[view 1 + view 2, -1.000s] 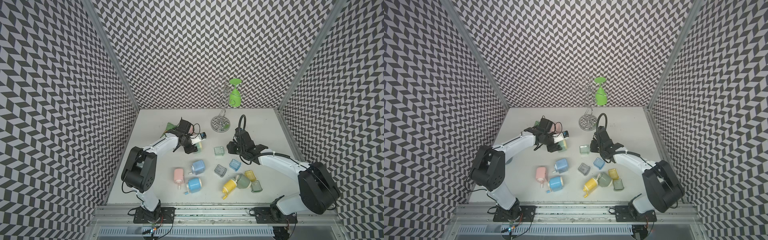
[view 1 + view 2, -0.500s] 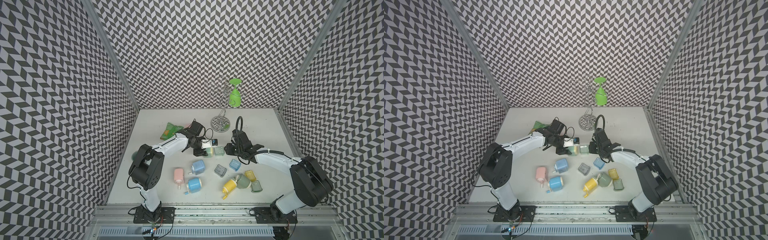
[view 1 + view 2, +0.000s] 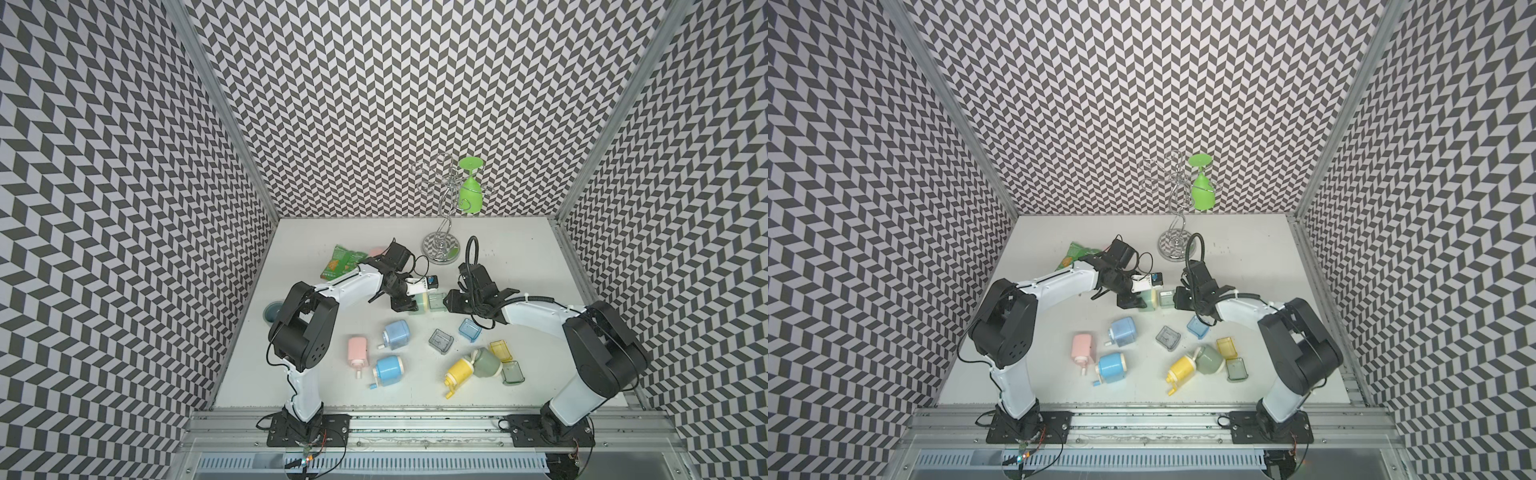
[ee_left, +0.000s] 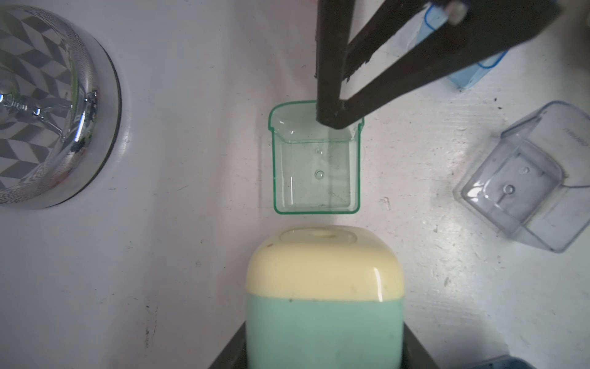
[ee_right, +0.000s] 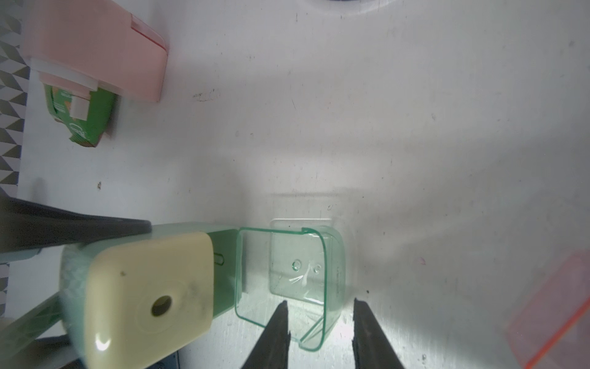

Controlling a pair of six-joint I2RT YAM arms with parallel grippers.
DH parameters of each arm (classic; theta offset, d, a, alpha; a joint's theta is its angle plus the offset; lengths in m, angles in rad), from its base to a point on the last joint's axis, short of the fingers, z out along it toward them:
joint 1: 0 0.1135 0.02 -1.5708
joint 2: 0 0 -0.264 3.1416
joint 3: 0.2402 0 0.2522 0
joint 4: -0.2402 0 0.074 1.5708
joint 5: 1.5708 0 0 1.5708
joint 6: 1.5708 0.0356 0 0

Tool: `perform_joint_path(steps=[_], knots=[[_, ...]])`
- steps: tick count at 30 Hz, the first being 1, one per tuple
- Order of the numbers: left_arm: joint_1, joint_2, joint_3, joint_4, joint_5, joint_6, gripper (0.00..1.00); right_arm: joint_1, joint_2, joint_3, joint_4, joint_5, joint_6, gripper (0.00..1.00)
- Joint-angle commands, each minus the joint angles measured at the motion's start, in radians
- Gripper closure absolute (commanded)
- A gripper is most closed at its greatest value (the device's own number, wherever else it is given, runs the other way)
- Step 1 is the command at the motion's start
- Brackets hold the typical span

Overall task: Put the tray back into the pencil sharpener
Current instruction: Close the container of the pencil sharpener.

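In both top views, locate the left tool [image 3: 409, 300] clamped on the pencil sharpener [image 3: 422, 300], mint body with cream end, near the middle of the counter [image 3: 511, 266]. Find the tray [image 3: 437, 301], clear green, on the counter just beside the pencil sharpener, between it and the right tool [image 3: 448, 301].

In the left wrist view, see the pencil sharpener [image 4: 322, 297] gripped between the dark fingers [image 4: 234, 356] of the left tool [image 4: 322, 348], cream end toward the tray [image 4: 316, 172]. Note a narrow strip of bare counter between the two. Find the right tool [image 4: 338, 119] at the tray rim farthest from the pencil sharpener. Note a chrome base [image 4: 48, 105], a grey tray [image 4: 523, 179] and a blue tray [image 4: 472, 70] off to the sides.

In the right wrist view, see the right tool [image 5: 320, 303] with jaws apart, one finger on each side of the curved end wall of the tray [image 5: 297, 255]; cannot tell whether either pad touches it. Note the tray's open end facing the slot of the pencil sharpener [image 5: 143, 297]. Find a pink sharpener [image 5: 92, 48] and a green packet [image 5: 83, 121] well apart from both.
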Motion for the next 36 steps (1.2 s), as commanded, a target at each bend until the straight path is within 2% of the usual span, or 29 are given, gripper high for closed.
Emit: perform_joint_path(steps=[1, 18, 36], knots=[[-0.016, 0.020, 0.036, 0.007, -0.003, -0.018, 0.54, -0.007, 0.027, 0.034, 0.060, -0.017, 0.002, 0.67], [-0.038, 0.081, 0.083, -0.018, -0.044, -0.036, 0.54, -0.006, 0.073, 0.047, 0.108, -0.095, -0.012, 0.73], [-0.042, 0.101, 0.118, -0.027, -0.057, -0.065, 0.54, -0.007, 0.072, 0.021, 0.172, -0.176, -0.015, 0.75]])
